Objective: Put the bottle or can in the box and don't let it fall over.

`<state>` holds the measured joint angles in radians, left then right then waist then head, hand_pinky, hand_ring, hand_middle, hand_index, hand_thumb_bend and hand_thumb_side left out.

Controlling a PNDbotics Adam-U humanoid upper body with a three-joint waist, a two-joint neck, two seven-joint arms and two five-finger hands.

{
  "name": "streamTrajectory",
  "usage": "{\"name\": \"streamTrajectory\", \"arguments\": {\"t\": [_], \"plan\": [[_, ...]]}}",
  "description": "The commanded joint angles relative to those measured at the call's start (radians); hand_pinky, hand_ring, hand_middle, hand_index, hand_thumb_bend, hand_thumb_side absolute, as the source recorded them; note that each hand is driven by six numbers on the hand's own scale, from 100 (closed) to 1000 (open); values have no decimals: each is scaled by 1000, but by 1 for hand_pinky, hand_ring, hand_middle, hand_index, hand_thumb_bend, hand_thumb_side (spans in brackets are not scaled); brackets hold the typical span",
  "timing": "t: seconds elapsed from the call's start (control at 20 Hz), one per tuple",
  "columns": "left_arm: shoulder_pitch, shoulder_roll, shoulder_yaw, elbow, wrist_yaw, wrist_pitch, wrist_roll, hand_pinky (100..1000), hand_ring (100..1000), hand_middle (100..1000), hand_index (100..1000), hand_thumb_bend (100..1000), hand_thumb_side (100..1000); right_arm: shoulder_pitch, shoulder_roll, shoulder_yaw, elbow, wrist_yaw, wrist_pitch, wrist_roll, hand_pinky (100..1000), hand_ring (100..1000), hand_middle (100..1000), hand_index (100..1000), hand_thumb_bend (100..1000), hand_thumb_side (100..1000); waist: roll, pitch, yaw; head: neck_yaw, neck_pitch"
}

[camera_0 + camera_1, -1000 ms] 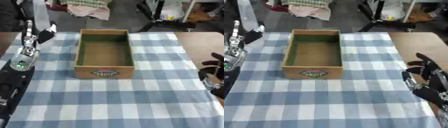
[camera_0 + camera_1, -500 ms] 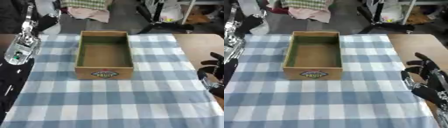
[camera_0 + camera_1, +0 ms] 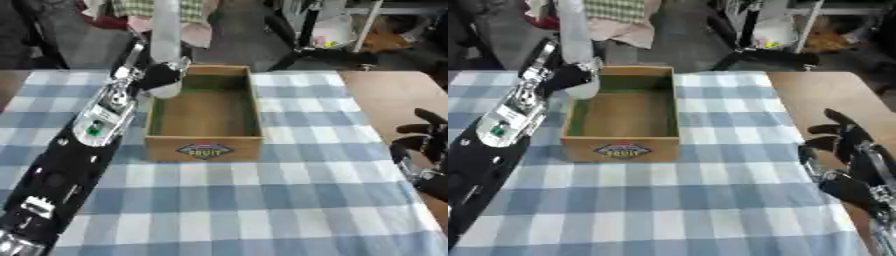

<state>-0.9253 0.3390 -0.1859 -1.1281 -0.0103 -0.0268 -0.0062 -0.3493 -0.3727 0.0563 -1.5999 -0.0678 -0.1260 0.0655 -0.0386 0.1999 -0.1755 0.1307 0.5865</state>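
Observation:
A tall pale bottle [image 3: 166, 35] stands upright in my left hand [image 3: 163, 75], whose fingers are curled round its lower part. Its base hangs over the far left corner of the open wooden box [image 3: 203, 145], just above the left wall. The box sits in the middle of the checked cloth, with a fruit label on its front and nothing inside. My left arm stretches up from the lower left corner along the box's left side. Near the right edge, my right hand [image 3: 846, 150] rests open with its fingers up, well away from the box.
A blue and white checked cloth [image 3: 262, 200] covers the table. Bare wooden tabletop [image 3: 815, 95] shows to the right of it. Beyond the far edge lie clothes [image 3: 144, 10] and the black legs of a stand [image 3: 315, 52].
My left arm has swung right and forward, carrying the bottle from the table's left edge to the box's far left corner. The right hand has stayed put.

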Motion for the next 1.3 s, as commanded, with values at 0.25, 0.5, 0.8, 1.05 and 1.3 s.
{"name": "streamTrajectory", "arguments": {"t": [0.25, 0.5, 0.8, 1.05, 1.3], "plan": [[-1, -44, -27, 37, -20, -26, -68, 859, 703, 375, 558, 315, 100, -15, -9, -2, -8, -10, -3, 10, 809, 682, 711, 953, 245, 180, -5, -25, -5, 3, -17], [32, -32, -18, 53, -120, -66, -55, 919, 811, 559, 752, 938, 497, -14, -9, -4, -7, -10, -4, 10, 809, 682, 711, 953, 242, 180, -5, -25, -1, -1, -21], [88, 29, 10, -22, -193, -81, -1, 951, 853, 683, 849, 992, 539, -11, -12, -9, -6, -9, -6, 8, 810, 682, 712, 954, 239, 181, -4, -27, 16, -11, -27], [165, 116, 53, -168, -166, -31, 76, 951, 858, 688, 851, 960, 542, -1, -18, -17, -5, -9, -7, 3, 811, 682, 712, 955, 236, 181, -1, -28, 37, -23, -26], [287, 199, 120, -336, -120, 65, 168, 950, 859, 699, 856, 929, 551, 12, -18, -25, -4, -10, -9, -4, 812, 683, 712, 955, 232, 182, 6, -32, 67, -33, -22]]}}
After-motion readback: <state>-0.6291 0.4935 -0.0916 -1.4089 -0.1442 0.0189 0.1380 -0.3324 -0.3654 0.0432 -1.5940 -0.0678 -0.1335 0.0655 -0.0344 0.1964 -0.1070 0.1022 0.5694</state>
